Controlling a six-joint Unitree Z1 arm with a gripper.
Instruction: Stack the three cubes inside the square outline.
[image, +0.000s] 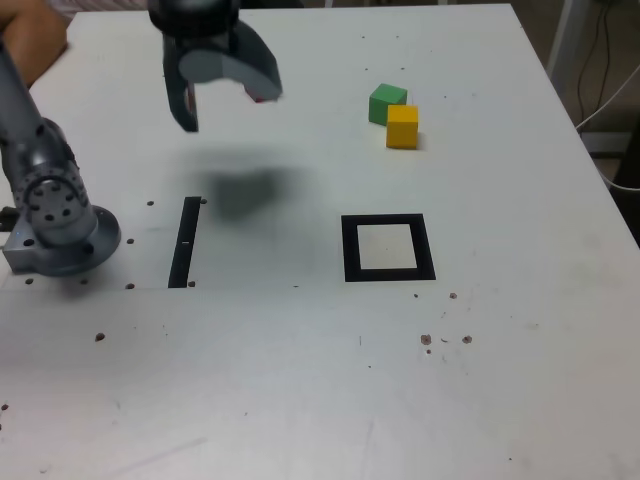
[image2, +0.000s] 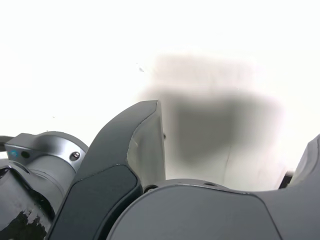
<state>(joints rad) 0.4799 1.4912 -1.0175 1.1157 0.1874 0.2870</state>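
Observation:
The green cube (image: 387, 102) and the yellow cube (image: 402, 126) sit touching each other at the back of the table, towards the exterior view's right. A sliver of red (image: 264, 97) peeks out from behind the gripper's jaw; it looks like the red cube, mostly hidden. The square outline (image: 350, 250) lies flat nearer the front, with nothing inside it. My gripper (image: 230, 105) hangs open above the table, well to the left of the green and yellow cubes. In the wrist view the gripper (image2: 230, 145) has only white table and its own shadow between the fingers (image2: 142, 135).
A narrow black strip (image: 184, 243) lies left of the square outline. The arm's base (image: 60, 215) stands at the exterior view's left edge. A person's arm (image: 35, 40) shows in the far left corner. Cables (image: 610, 90) hang beyond the table's right edge.

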